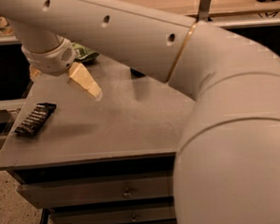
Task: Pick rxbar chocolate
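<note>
Rxbar chocolate (35,119) lay flat on table, untouched; gripper (64,86) hung above and to its upper right, apart from it.

Bar sat at left-middle of frame, close to the left edge of the grey table (126,124), black wrapper with white lettering up, long axis slanted toward upper right. Gripper was in upper left of frame, over the table's far-left part, its two cream fingers (84,81) spread, nothing between them; only a sliver of the left one showed past the wrist. Green snack bag (87,53) lay just behind the wrist at the table's far side, partly hidden. The pale arm (226,127) ran from upper left across the top and filled the right side. Drawer fronts (126,193) showed under the tabletop.
</note>
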Controlling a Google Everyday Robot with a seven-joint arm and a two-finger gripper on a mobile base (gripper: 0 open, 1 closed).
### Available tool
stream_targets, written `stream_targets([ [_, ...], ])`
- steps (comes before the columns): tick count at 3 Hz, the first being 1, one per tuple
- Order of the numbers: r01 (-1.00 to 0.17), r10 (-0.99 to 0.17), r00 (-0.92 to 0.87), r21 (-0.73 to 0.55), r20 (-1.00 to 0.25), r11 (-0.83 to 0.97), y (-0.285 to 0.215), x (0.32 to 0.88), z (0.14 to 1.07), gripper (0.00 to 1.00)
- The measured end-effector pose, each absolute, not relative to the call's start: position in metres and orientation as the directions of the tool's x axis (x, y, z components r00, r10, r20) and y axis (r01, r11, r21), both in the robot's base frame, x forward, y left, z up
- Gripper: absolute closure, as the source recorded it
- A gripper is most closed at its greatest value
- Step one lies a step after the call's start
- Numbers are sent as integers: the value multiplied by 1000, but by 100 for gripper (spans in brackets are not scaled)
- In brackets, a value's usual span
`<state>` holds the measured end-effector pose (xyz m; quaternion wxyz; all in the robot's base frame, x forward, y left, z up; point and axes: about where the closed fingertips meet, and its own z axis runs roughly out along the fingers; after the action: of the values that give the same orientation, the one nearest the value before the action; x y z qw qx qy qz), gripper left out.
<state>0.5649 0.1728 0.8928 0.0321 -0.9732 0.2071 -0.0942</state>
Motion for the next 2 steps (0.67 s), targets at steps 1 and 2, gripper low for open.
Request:
stream_targets([
  [1, -345, -353, 923, -78, 152, -935, 199, 570, 881, 0],
  [2, -299, -304, 943, -56, 132, -953, 222, 570, 869, 0],
])
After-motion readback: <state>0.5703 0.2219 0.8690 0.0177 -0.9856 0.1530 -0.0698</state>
